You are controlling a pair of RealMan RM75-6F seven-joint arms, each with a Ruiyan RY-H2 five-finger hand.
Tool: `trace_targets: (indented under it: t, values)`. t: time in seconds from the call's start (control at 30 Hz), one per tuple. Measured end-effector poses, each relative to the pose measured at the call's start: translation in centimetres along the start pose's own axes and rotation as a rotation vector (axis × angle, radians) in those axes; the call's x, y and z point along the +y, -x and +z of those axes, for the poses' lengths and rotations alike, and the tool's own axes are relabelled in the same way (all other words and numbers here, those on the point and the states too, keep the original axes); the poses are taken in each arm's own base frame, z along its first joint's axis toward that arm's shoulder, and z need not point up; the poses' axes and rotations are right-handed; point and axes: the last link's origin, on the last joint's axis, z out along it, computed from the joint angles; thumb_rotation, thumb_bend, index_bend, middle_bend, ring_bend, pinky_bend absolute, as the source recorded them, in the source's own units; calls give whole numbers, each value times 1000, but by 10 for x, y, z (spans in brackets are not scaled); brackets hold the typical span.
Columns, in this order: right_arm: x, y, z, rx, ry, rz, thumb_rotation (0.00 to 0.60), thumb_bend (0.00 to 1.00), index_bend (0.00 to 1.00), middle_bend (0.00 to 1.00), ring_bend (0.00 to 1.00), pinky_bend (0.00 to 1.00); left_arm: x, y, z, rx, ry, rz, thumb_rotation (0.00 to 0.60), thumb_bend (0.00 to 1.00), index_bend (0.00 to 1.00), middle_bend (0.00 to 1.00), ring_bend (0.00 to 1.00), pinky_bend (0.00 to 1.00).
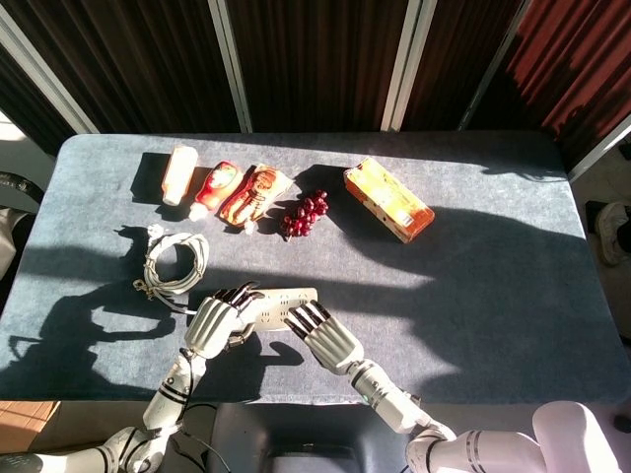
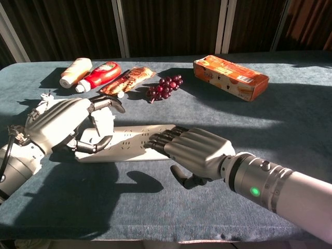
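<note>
A white power strip (image 1: 279, 301) (image 2: 129, 142) lies flat near the table's front edge. Its cable runs left to a coiled white cord (image 1: 175, 263) (image 2: 45, 106). My left hand (image 1: 216, 323) (image 2: 61, 124) holds a white plug adapter over the strip's left end. Its thumb (image 2: 96, 146) hangs by the strip's front edge. My right hand (image 1: 325, 336) (image 2: 196, 151) is stretched out flat from the right, holding nothing. Its dark fingertips (image 2: 157, 140) press on the strip's right half.
Along the back stand a pale bottle (image 1: 178, 174), a red ketchup bottle (image 1: 219, 186), a snack packet (image 1: 254, 194), a bunch of dark grapes (image 1: 305, 214) and an orange carton (image 1: 388, 199). Sun and long shadows cross the grey cloth (image 1: 493, 286).
</note>
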Motion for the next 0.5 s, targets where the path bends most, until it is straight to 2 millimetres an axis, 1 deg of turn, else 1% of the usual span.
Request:
trace_targets:
  t: [0.13,0.27,0.37,0.4,0.5]
  values:
    - [5,-15,-8,57,-3,45,600,812,52,150,0,58,-6,-18,-2,23,3,13,600,550,353,403,356,427]
    - [19,-32,-21,112,2,62,600,812,45,150,0,58,-22,-33,-14,3,-12,41,600,550,351,399,356,425]
    - [31,-42,-33,140,15,49,600,812,38,151,0,58,-42,-41,-33,-48,-52,64,600,544,344,396,356,407]
    - [36,-45,-37,148,19,41,600,812,37,151,0,57,-51,-42,-42,-77,-76,69,600,538,340,392,356,395]
    - [50,-53,-52,172,35,-5,600,803,26,150,0,58,-67,-38,-63,-143,-133,59,600,522,329,379,349,360]
